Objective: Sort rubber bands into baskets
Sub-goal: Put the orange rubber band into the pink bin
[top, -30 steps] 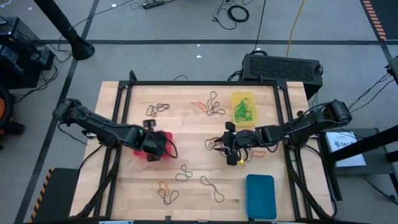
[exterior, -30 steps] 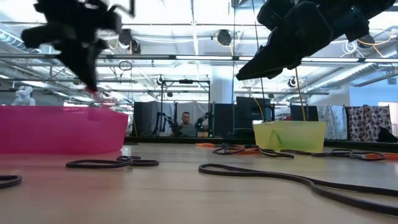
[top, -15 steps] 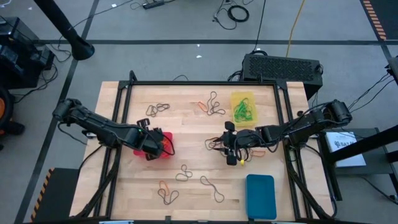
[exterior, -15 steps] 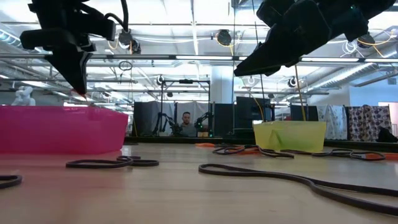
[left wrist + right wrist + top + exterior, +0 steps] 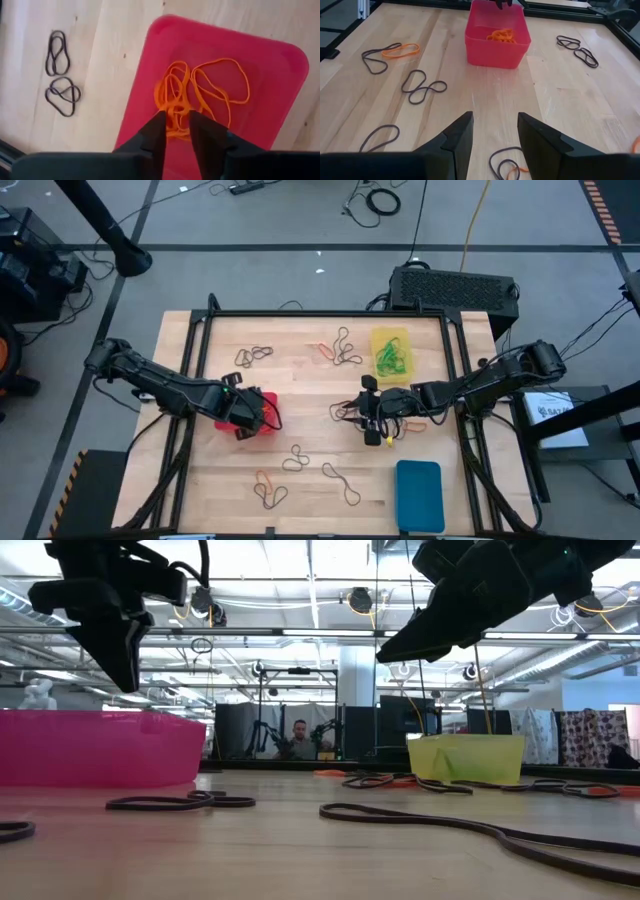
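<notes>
Two grippers: I am watching both, one hanging over the red basket and one sitting mid-table.
Left gripper point(image 5: 176, 120): its jaws are standing slightly parted with nothing between them, and it is hovering just above the red basket point(image 5: 280, 80).
Orange-red bands point(image 5: 200, 95): a tangle of them is lying loose inside the red basket, directly below the left fingertips.
Right gripper point(image 5: 494, 131): its jaws are standing spread and holding nothing; I am seeing it above dark loops near the table's middle, pointing toward the red basket.
Dark bands by the left arm point(image 5: 59, 75): two dark loops are lying on the wood just beside the red basket.
Loose bands on the table point(image 5: 422, 85): dark loops and an orange one point(image 5: 400, 49) are lying scattered on the wood between the right gripper and the red basket.
Yellow basket point(image 5: 391, 353): it is sitting toward the far side of the table, with green bands point(image 5: 388, 360) inside.
Blue basket point(image 5: 418, 495): it is sitting at the near right corner of the table.
Table point(image 5: 300, 380): more dark and orange loops are lying spread across it, some of them touching.
</notes>
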### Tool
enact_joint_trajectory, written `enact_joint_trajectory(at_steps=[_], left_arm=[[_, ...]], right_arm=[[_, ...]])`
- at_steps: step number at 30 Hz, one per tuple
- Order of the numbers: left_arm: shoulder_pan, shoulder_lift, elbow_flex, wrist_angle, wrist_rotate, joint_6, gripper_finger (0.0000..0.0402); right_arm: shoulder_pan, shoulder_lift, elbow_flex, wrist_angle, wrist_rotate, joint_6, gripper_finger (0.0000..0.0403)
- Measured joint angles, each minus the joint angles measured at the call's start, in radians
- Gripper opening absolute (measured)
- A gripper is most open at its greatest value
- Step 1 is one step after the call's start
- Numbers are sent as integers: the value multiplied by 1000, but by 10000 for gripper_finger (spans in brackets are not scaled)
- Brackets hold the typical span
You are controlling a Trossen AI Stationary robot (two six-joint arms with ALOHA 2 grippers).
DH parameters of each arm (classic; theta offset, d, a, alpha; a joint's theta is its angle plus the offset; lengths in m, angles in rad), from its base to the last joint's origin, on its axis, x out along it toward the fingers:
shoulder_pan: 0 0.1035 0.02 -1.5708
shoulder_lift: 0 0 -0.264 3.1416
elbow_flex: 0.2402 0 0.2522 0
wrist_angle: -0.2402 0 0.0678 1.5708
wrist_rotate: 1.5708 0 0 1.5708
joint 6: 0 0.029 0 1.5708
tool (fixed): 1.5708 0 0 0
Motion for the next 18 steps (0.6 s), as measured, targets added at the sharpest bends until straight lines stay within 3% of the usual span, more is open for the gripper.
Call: enact_joint_trajectory(at_steps=[4, 9, 15, 18], left_arm=[[9, 0, -3, 121, -92, 65, 120], [52, 10, -67, 600, -166, 322, 125], [178, 157, -119, 1147, -68, 576, 125], [259, 293, -106, 1350, 99, 647, 125]], right_arm=[[0, 0, 0, -2, 0, -23, 148], [0, 0, 0, -11, 26, -12, 148], [2, 0, 0, -128, 60, 76, 148], [10, 0, 0, -191, 62, 138, 148]])
